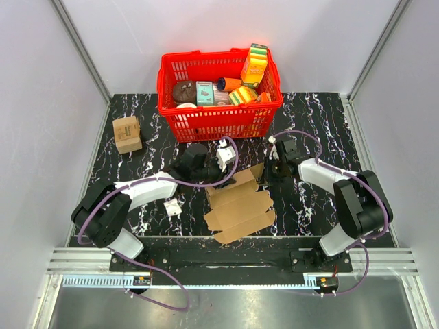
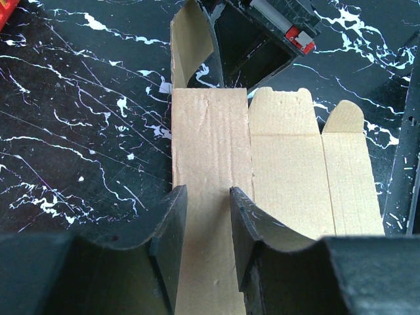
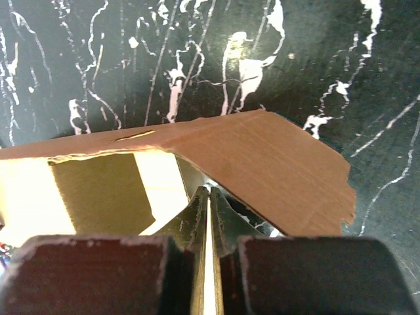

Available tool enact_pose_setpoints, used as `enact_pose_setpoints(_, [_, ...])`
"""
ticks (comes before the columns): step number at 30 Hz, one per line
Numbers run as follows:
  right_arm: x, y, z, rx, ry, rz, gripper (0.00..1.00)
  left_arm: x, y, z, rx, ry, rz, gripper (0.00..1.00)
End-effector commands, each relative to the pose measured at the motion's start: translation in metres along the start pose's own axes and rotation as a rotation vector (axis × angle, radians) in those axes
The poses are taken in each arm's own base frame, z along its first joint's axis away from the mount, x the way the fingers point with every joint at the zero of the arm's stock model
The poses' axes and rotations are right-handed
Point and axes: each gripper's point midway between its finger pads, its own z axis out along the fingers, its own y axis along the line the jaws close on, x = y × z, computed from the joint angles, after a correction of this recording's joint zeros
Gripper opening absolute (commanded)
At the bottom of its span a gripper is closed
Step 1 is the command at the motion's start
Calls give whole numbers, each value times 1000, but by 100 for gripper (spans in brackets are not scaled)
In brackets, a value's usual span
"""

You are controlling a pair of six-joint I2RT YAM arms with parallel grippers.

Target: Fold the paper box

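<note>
A red basket [image 1: 219, 121], filled with colourful printed packages [image 1: 254, 65], is set at the far edge of the black marbled tabletop [image 1: 312, 116], a small tan box [image 1: 127, 133] is placed to its left, and a white scrap [image 1: 172, 208] is seen nearer.

The black, white-veined surface [image 1: 322, 120] carries 4 things: a red basket [image 1: 219, 118] at the back, a small tan box [image 1: 127, 133] at left, the partly folded paper box [image 1: 240, 211] near the front, and a white scrap [image 1: 173, 208] beside it.
</note>
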Motion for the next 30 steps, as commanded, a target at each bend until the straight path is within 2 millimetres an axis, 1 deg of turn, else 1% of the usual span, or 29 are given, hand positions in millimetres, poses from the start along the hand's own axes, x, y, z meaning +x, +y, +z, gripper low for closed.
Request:
enact_pose_setpoints(1, [-13, 20, -2, -102, -31, -15, 9, -7, 0, 5, 10, -4, 21, 37])
enact_pose_setpoints(15, [0, 36, 7, -217, 55, 2, 8, -7, 0, 5, 10, -1, 22, 36])
enact_pose_setpoints(22, [8, 36, 11, -238, 92, 10, 8, -7, -1, 6, 12, 1, 23, 36])
enact_pose_setpoints(30, [8, 34, 11, -227, 91, 12, 8, -6, -1, 6, 12, 3, 23, 36])
